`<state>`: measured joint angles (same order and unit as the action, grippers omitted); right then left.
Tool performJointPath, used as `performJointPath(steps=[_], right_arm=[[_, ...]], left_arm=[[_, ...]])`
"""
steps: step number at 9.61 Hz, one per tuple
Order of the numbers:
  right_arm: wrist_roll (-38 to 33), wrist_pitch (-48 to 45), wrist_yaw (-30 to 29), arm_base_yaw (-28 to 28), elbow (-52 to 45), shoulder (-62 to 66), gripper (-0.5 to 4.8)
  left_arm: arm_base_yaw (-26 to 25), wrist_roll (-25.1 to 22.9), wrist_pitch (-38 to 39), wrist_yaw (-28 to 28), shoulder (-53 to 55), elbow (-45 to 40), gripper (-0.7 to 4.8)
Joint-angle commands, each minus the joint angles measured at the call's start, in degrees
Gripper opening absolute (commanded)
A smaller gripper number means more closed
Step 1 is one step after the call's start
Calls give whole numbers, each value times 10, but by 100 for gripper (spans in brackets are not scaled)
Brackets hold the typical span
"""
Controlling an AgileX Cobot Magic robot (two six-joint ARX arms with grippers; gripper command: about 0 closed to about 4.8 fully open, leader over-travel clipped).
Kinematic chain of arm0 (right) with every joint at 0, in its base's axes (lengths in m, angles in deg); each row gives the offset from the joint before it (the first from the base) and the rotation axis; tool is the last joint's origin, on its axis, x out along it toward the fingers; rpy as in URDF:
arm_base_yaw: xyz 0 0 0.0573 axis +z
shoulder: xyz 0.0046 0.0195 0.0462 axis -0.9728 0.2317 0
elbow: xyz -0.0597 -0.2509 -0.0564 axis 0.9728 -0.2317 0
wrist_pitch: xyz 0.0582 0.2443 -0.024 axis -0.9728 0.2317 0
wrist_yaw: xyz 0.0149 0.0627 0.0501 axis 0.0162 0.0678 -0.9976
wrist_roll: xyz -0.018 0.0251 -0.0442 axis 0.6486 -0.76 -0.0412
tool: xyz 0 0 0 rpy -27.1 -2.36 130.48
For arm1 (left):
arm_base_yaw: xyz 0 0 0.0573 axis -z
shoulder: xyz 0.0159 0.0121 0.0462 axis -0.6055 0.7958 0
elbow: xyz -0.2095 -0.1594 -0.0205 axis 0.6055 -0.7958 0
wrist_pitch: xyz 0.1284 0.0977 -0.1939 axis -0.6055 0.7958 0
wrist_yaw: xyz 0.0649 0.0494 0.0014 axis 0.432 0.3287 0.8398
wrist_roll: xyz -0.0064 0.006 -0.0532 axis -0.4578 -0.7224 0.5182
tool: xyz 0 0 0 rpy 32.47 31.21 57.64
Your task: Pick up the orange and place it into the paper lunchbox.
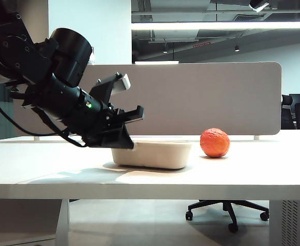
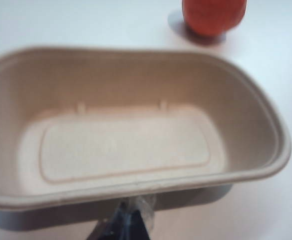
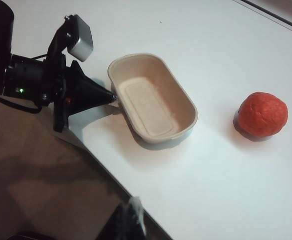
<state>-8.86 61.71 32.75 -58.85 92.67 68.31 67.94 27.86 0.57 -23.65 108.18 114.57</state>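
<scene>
From my station I see the orange sitting on the white table, well apart from both grippers and untouched. In the exterior view it lies at about three o'clock from the paper lunchbox, just beside the tray's end wall but with a clear strip of table between them. The left gripper is at the opposite end of the lunchbox, around nine o'clock from it, its tips right at the tray's rim; the right wrist view shows those tips drawn to a point against the rim, and I read the jaws as together on that edge, though I cannot tell for sure that the rim is pinched. In the left wrist view the lunchbox fills most of the frame, the gripper is at its near rim, and the orange lies beyond the far rim, at roughly one o'clock. The lunchbox has nothing in it; its flat floor is bare. The right gripper hangs high over the table's near edge, its fingers pressed together on nothing, with the orange far off.
</scene>
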Motion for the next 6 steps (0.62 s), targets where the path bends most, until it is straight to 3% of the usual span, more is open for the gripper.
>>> performJointPath(steps=[1, 3, 4, 6], right_arm=[[-2, -6, -2, 0, 4, -2, -5], [-2, -10, 0, 0, 4, -2, -5], [-60, -47, 98, 0, 3, 3, -5], [-61, -63, 100, 0, 3, 17, -4]], left_arm=[[0, -3, 72, -29, -30, 1, -6], [0, -20, 138, -29, -85, 1, -6], [0, -71, 570, -55, -383, 166, -6], [0, -73, 573, -55, -383, 195, -6]])
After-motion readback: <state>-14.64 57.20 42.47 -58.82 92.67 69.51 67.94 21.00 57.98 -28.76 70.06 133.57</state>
